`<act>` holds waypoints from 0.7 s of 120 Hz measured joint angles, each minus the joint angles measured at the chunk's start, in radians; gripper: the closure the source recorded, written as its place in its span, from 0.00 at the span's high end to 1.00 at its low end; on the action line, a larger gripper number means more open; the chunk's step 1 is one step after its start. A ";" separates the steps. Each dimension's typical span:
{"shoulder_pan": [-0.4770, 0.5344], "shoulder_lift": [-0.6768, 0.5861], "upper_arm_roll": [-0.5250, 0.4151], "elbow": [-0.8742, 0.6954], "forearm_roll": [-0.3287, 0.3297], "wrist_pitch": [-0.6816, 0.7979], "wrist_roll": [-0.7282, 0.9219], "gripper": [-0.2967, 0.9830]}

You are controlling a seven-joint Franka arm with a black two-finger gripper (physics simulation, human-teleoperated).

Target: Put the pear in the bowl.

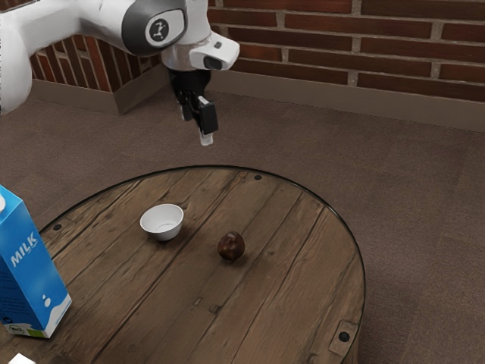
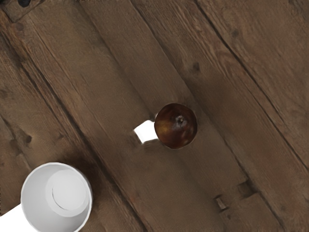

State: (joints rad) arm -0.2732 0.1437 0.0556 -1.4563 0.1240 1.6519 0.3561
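Observation:
My gripper (image 1: 196, 128) hangs well above the round table, its two fingers apart with nothing between them. The dark brown pear (image 1: 231, 246) rests on the wood, lower than the gripper and toward the exterior view's right. Beside it, toward that view's left, stands the small white bowl (image 1: 162, 222), upright, with nothing in it. From the hand, the pear (image 2: 175, 125) is seen from above with its stem end up, and the bowl (image 2: 56, 197) sits apart from it.
A blue milk carton (image 1: 32, 265) stands on the round wooden table (image 1: 295, 258) at the exterior view's left, beyond the bowl from the pear. Part of a white object (image 1: 21, 359) shows near the carton's base. A brick wall rises behind.

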 joint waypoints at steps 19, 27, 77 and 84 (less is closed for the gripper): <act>-0.008 0.044 -0.008 -0.058 0.002 0.004 0.075 0.77; -0.014 0.047 -0.021 -0.131 -0.031 0.006 0.101 0.77; 0.047 0.186 -0.021 -0.331 -0.199 0.264 0.099 0.77; 0.059 0.217 -0.020 -0.327 -0.206 0.306 0.080 0.77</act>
State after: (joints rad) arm -0.2144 0.3611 0.0355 -1.7831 -0.0820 1.9582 0.4359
